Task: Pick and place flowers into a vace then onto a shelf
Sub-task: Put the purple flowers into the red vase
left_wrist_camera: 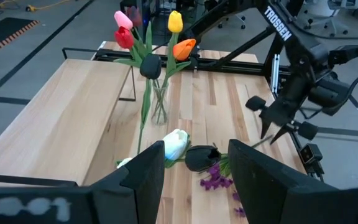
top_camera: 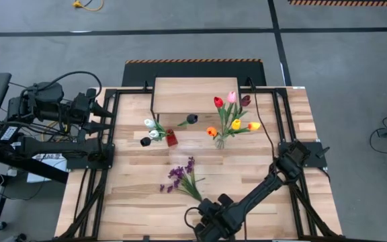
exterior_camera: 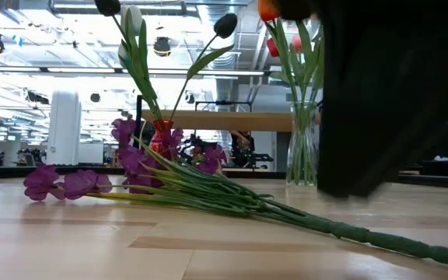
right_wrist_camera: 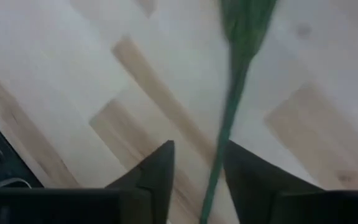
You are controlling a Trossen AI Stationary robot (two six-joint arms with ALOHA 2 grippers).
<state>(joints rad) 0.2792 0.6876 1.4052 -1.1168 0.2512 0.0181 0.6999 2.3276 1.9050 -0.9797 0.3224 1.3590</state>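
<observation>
Overhead and wrist views of the light plank bench. The leafy purple-blossom sprig lies flat on the bench near its front edge, blossoms toward the centre, green stem running to the right claw. That claw is low over the front edge with its two dark fingers parted narrowly, the stem passing between them; whether they touch it cannot be told. The left claw waits at the left side, raised, fingers apart and holding nothing. A clear glass vase right of centre holds red, pink, maroon, orange and yellow tulips. A small red vase to its left holds white and black tulips. The light-wood shelf on thin black legs stands at the rear, bare.
</observation>
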